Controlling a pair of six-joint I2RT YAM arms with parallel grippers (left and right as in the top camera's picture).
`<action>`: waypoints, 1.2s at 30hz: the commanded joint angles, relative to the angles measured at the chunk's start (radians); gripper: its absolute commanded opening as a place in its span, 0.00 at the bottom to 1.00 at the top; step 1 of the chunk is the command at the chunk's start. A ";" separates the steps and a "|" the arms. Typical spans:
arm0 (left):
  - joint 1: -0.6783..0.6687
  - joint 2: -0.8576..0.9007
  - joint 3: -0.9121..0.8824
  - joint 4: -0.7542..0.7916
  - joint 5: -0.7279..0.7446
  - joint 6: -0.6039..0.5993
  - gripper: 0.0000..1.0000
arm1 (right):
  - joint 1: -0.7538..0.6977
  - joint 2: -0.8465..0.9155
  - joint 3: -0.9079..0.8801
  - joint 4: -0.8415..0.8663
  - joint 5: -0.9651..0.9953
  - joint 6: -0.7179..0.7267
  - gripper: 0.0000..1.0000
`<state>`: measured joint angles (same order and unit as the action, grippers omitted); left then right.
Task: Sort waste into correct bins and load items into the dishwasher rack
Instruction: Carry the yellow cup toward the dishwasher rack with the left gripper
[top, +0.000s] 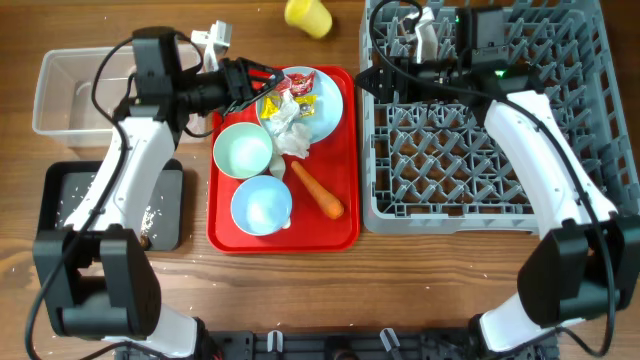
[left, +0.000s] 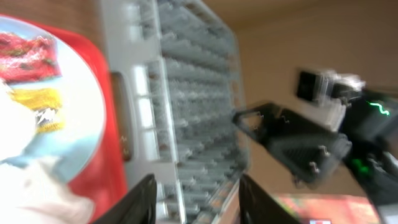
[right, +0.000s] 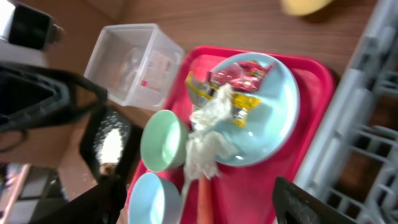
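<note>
Overhead: left gripper (top: 265, 88) at the left rim of the light blue plate (top: 328, 108), jaws parted, gripping nothing. On the plate, red and yellow wrappers (top: 290, 92) and crumpled tissue (top: 292, 135). Near it on the red tray (top: 345, 228), two bowls (top: 243, 150) and the carrot (top: 318, 190). On the table (top: 180, 290) beyond the tray, the yellow cup (top: 307, 16). Over the far-left corner of the dishwasher rack (top: 480, 165), right gripper (top: 425, 45). At the left, clear tub (top: 70, 90) and black tray (top: 70, 195).

Left wrist: fingers (left: 142, 202) apart, nothing between them; plate and rack ahead, blurred.

Right wrist: fingers (right: 102, 205) spread wide, empty; tray, plate, bowls and tub beyond.
</note>
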<state>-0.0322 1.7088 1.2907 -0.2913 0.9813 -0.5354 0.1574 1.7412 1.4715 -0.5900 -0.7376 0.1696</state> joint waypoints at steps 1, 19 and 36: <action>-0.108 -0.010 0.277 -0.236 -0.530 0.142 0.52 | -0.002 -0.093 0.009 -0.047 0.177 -0.010 0.82; -0.296 0.700 0.987 -0.114 -0.853 0.270 0.90 | -0.099 -0.180 0.009 -0.317 0.226 -0.037 0.86; -0.317 0.906 0.987 -0.068 -0.890 0.236 0.88 | -0.099 -0.180 0.009 -0.343 0.270 -0.039 0.88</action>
<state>-0.3412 2.5793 2.2604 -0.3614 0.1017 -0.2901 0.0608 1.5871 1.4715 -0.9321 -0.4847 0.1513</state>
